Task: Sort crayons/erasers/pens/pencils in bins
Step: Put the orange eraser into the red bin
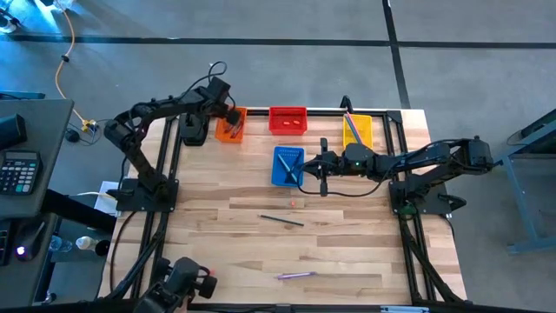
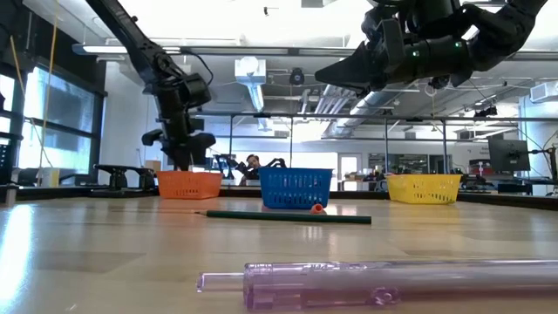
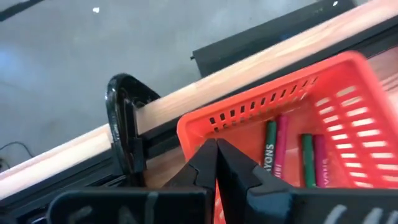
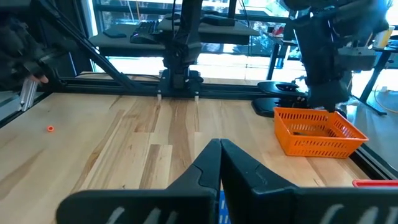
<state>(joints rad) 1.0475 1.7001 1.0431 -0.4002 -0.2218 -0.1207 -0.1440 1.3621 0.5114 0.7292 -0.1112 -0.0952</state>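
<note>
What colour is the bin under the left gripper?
Orange; the bin holding crayons shows best in the left wrist view, below the left gripper.

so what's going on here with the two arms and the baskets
A two-armed robot is sorting stationery into baskets. The left gripper, shut and empty, hangs over the orange basket, which holds crayons. The right gripper, also shut, is above the blue basket. A dark pencil, a purple pen and a small eraser lie loose on the table.
</note>
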